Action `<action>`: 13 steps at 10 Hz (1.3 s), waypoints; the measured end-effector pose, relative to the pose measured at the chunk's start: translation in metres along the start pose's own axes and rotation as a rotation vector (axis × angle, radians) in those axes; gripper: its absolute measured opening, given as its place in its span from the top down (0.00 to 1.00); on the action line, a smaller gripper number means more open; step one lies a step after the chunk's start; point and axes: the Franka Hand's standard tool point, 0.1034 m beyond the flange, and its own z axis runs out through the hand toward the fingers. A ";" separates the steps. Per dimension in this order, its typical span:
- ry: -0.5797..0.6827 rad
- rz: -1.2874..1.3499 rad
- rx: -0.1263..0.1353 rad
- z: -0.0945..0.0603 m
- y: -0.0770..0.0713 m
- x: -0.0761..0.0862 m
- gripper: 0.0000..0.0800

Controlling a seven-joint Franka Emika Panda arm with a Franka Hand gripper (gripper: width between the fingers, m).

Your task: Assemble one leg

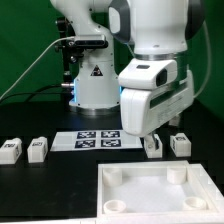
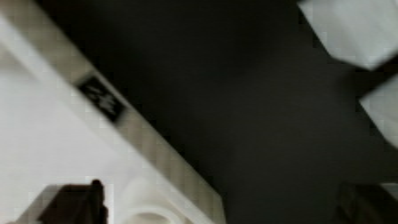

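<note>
Four small white legs lie on the black table: two at the exterior view's left (image 1: 10,150) (image 1: 37,148) and two at its right (image 1: 153,146) (image 1: 180,143). My gripper (image 1: 149,134) hangs above the white panel's back edge, apart from it as far as I can tell. In the blurred wrist view the gripper (image 2: 228,212) is open and empty, with one dark finger (image 2: 71,205) over the large white panel (image 2: 45,150) and the other at the picture's edge. Two white blurs (image 2: 356,30) (image 2: 382,105) may be legs.
The large flat white panel (image 1: 155,205) with corner sockets lies at the front; one socket (image 2: 151,214) and a tag (image 2: 98,97) show in the wrist view. The marker board (image 1: 100,139) lies mid-table. The robot base (image 1: 92,85) stands behind it.
</note>
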 end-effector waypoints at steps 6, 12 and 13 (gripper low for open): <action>0.020 0.693 0.054 -0.003 -0.012 0.013 0.19; -0.351 0.717 0.145 0.010 -0.069 0.012 0.19; -0.448 0.700 0.173 0.010 -0.070 0.010 0.19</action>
